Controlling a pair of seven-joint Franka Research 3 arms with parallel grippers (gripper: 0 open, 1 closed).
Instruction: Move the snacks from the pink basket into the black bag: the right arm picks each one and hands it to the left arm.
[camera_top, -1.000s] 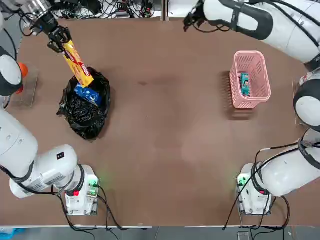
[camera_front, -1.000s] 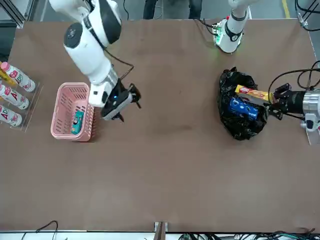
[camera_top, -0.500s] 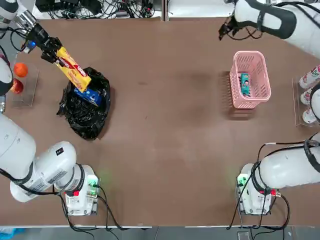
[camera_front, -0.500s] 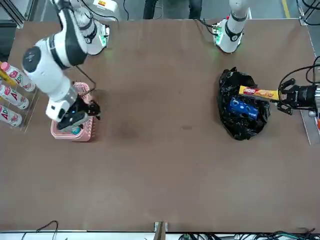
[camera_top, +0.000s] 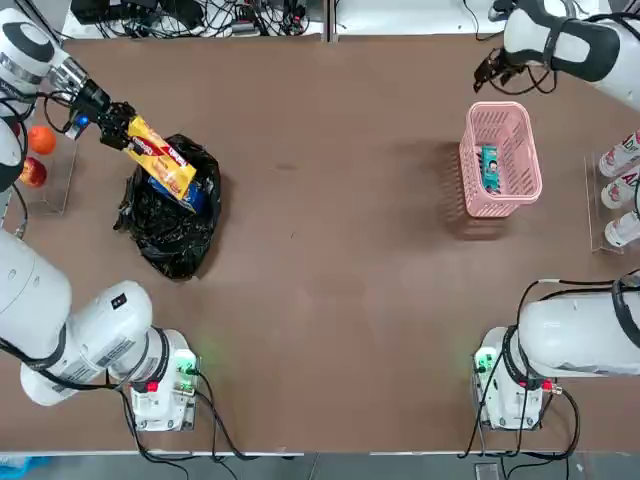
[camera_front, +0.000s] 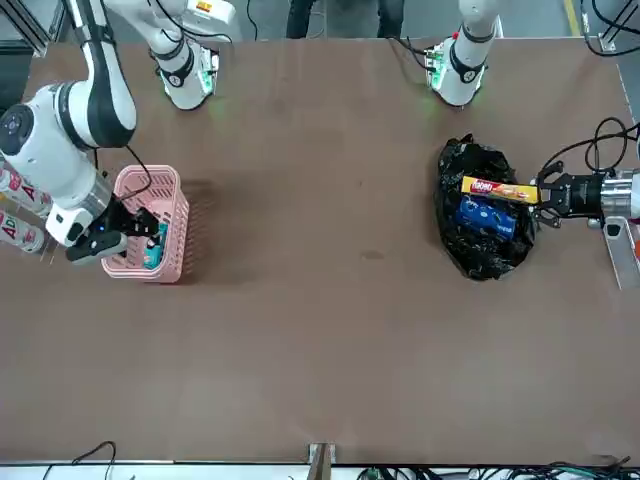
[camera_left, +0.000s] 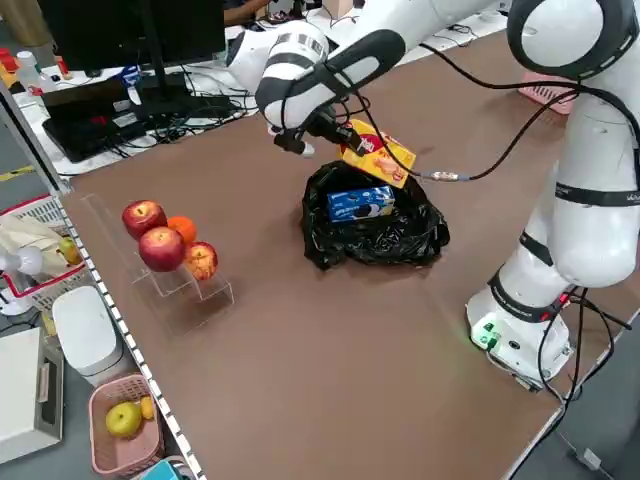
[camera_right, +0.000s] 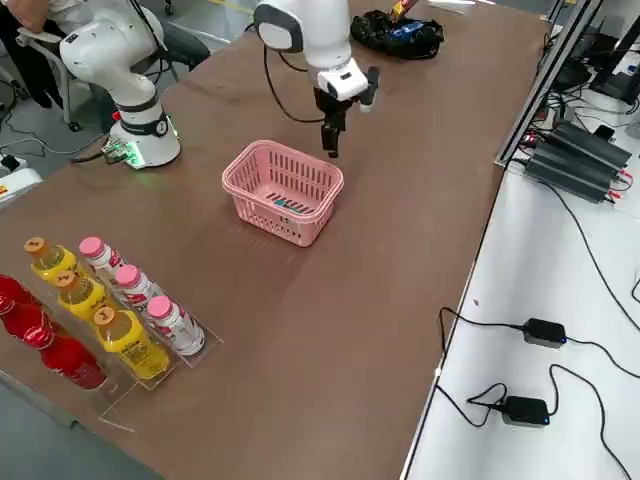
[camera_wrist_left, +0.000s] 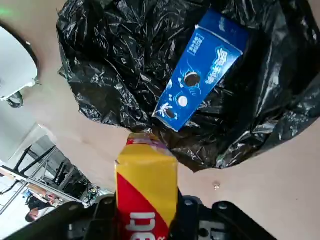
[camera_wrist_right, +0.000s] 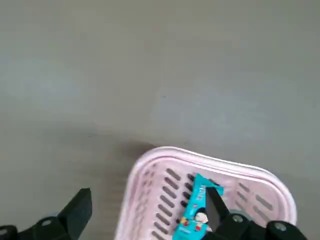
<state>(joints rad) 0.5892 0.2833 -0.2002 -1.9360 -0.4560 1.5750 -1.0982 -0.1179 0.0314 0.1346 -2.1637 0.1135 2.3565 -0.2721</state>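
Note:
My left gripper (camera_top: 118, 130) is shut on one end of the yellow packet with red marks (camera_top: 162, 160), which slants down over the mouth of the black bag (camera_top: 165, 230). The blue-and-white pouch (camera_wrist_left: 202, 70) lies inside the bag. The left wrist view shows the yellow packet (camera_wrist_left: 146, 185) clamped between the jaws, just short of the bag (camera_wrist_left: 115, 75). My right gripper (camera_top: 487, 72) hangs open above the table by the far end of the pink basket (camera_top: 522, 125). The slim teal-blue packet (camera_wrist_right: 197, 212) lies on the basket floor.
Red and orange fruits (camera_left: 160, 240) sit on a clear stand at the table's left edge, beside the bag. Bottles (camera_right: 130, 300) stand in a rack at the right edge, close to the basket. Bare brown tabletop spans the space between bag and basket.
The left gripper swung the yellow packet nearer and lower over the bag. The right arm travelled from the table's far middle to the far end of the basket, still open.

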